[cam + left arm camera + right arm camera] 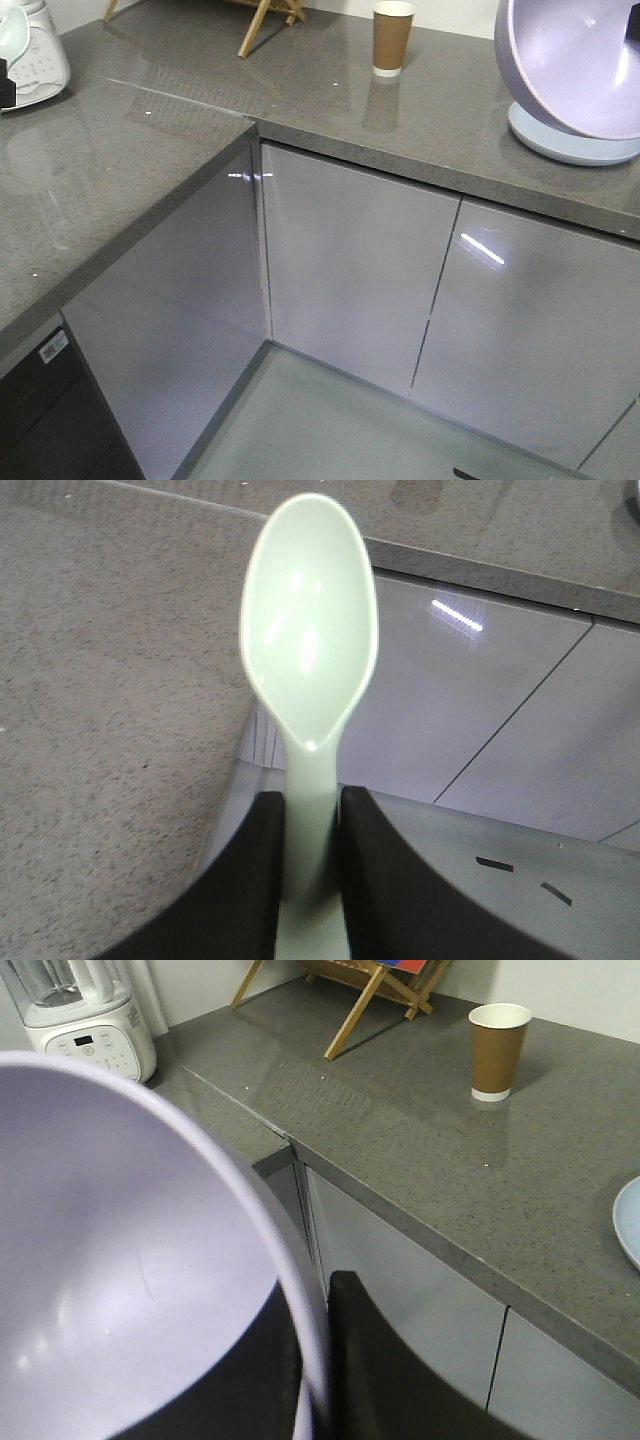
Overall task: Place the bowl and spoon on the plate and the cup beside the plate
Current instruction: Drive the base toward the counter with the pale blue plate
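Two things held: spoon (310, 630) and bowl (120, 1260), both off the bench (130, 170).
Left claw (312, 810): closed on the spoon's handle, a black finger on each side; the scoop sticks out past the tips.
Right claw (315, 1310): closed across the bowl's rim, one finger inside, one outside.
Bowl: tipped on edge in the air, well clear of the plate (570, 145).
Cup (392, 38): upright on the bench, well apart from the plate.
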